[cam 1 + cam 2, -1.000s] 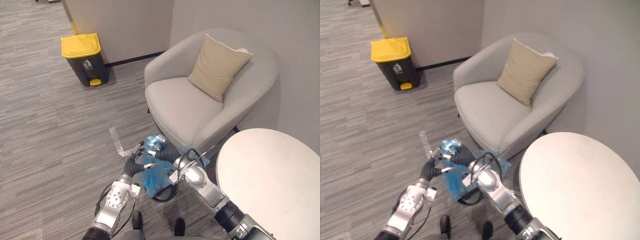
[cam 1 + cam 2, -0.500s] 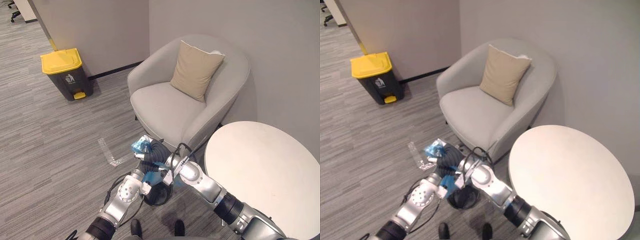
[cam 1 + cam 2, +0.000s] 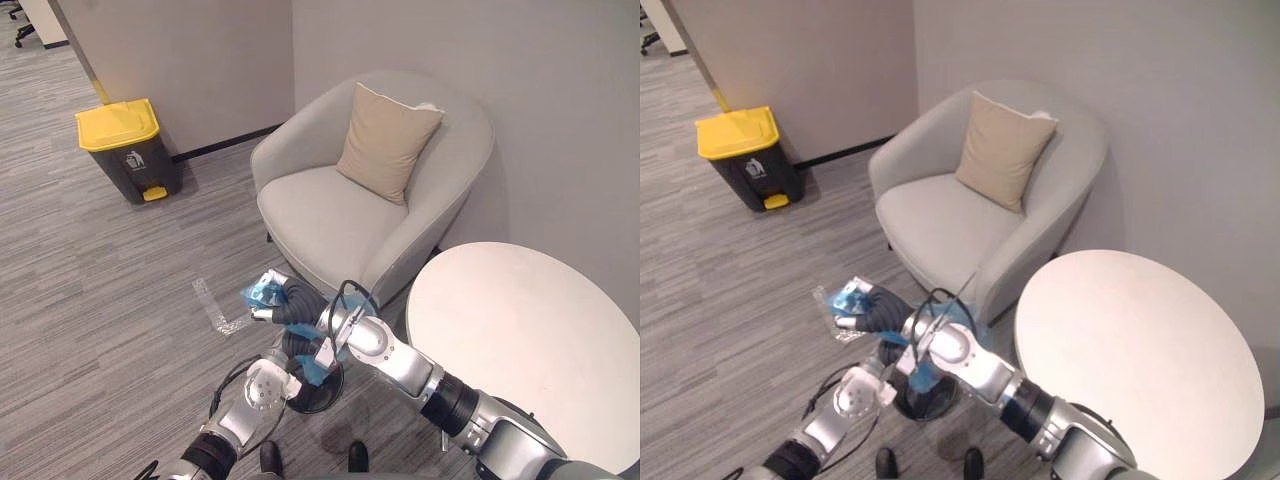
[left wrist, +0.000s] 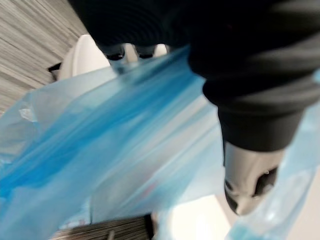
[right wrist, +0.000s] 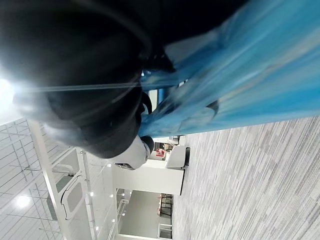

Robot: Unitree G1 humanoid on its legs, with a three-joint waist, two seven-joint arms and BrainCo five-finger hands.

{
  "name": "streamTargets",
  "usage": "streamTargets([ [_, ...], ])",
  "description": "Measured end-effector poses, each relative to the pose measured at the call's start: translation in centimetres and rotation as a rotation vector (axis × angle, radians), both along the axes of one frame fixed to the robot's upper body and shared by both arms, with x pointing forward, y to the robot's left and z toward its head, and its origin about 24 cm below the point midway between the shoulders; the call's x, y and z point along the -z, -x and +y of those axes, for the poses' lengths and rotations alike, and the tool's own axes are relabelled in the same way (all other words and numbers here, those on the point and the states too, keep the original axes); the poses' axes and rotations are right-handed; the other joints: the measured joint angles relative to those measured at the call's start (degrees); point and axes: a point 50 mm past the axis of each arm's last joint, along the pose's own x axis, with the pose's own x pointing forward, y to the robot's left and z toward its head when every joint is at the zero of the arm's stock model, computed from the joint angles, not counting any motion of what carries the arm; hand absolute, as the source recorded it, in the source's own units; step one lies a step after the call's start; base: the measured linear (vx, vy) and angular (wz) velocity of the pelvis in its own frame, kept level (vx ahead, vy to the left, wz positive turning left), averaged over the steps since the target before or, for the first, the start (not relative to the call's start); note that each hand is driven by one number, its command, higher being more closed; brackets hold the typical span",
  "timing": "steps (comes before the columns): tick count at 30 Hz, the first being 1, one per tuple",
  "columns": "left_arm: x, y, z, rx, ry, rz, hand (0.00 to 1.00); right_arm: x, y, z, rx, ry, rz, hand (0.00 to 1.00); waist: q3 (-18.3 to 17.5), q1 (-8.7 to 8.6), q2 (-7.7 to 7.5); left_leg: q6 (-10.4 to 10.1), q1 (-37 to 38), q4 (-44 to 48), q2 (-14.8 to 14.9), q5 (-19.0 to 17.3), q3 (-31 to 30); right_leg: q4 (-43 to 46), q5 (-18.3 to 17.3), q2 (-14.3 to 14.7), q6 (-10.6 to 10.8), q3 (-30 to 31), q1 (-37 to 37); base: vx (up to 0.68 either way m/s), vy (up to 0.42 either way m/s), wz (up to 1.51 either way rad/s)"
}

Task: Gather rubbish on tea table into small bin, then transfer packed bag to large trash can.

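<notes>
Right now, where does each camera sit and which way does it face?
Left eye view: on the head, looking down at armchair, trash can, table; both arms enter below.
Right eye view: beside it, same scene, same arms.
Left wrist view: along the left hand into the blue bag.
Right wrist view: past the right hand and the same bag, over carpet.

Head stereo pair looks steeply down from above, near-identical framing of floor [image 3: 100, 290], armchair [image 3: 340, 200], white table [image 3: 520, 340] and yellow-lidded bin [image 3: 120, 150]; both wrist cams sit right up against the blue bag [image 4: 100, 150].
</notes>
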Motion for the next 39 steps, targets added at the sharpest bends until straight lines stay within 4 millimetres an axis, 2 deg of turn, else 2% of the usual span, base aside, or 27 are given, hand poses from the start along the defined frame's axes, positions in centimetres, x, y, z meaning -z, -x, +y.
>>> streamTargets([
  [5,1.4,1.2,0.6,-0.015,-0.032,0.062,1.0,0.1,0.2,0.3,-0.014,-0.002,0.016,1.0,-0.2,0.08,-0.16,-0.01,0.09,-0.01,0.0,-0.01,0.01,0.15,0.0,0.02,-0.01,0.12,-0.02,0.0,0.0,0.0],
  [8,1.6,1.3,0.7,-0.028,-0.022,0.073,1.0,0.0,0.2,0.4,-0.02,-0.021,0.033,1.0,-0.46,0.07,-0.11,-0.08,0.15,-0.03,-0.01,-0.05,0.11,0.21,0.0,-0.01,0.0,0.29,-0.06,0.0,0.0,0.0],
  [17,0.9,1.3,0.6,-0.11,0.103,0.071,1.0,-0.4,0.7,1.2,-0.045,-0.082,0.071,1.0,-0.52,0.04,-0.06,-0.33,0.16,-0.04,-0.03,-0.24,0.07,0.2,-0.07,-0.05,0.1,0.41,-0.1,0.0,0.0,0.0],
  [21,0.1,1.3,0.5,-0.132,0.148,0.043,1.0,-0.6,1.5,0.8,-0.036,-0.165,0.11,1.0,-0.54,-0.03,-0.08,-0.28,0.15,-0.04,-0.06,-0.22,0.01,0.2,-0.15,-0.1,0.22,0.36,-0.06,0.0,0.0,0.0],
  [22,0.0,1.3,0.4,-0.134,0.162,0.037,1.0,-0.7,1.6,0.7,-0.033,-0.177,0.109,0.0,-0.54,-0.07,-0.08,-0.27,0.15,-0.04,-0.05,-0.22,-0.01,0.2,-0.15,-0.1,0.22,0.35,-0.03,0.0,0.0,0.0],
  [26,-0.3,1.2,0.1,-0.14,0.192,0.034,1.0,-1.0,1.9,0.7,-0.026,-0.19,0.058,0.0,-0.62,-0.09,-0.11,-0.26,0.15,-0.14,-0.04,-0.2,-0.13,0.2,-0.16,-0.11,0.23,0.22,0.02,0.0,0.0,0.0],
  [30,-0.4,1.4,0.0,-0.152,0.22,0.038,1.0,-0.4,2.2,0.3,0.02,-0.143,-0.005,0.0,-0.93,-0.17,-0.23,-0.25,0.15,-0.34,-0.08,-0.2,-0.24,0.21,-0.24,-0.25,0.34,0.05,0.15,0.0,0.0,0.0],
  [34,-0.6,1.4,-0.3,-0.16,0.241,0.037,1.0,0.2,2.0,-0.8,0.151,-0.051,-0.146,0.0,-1.3,-0.36,-0.61,-0.19,0.15,-0.34,-0.13,-0.15,-0.51,0.25,-0.3,-0.41,0.43,-0.21,0.2,0.0,0.0,0.04],
  [39,0.5,2.4,-0.5,-0.188,0.23,0.081,1.0,2.0,1.9,-3.4,0.401,0.101,-0.298,0.0,-1.62,-0.48,-1.07,-0.18,0.2,-0.35,-0.28,-0.15,-0.75,0.24,-0.36,-0.58,0.52,-0.47,0.77,0.0,0.0,0.02],
])
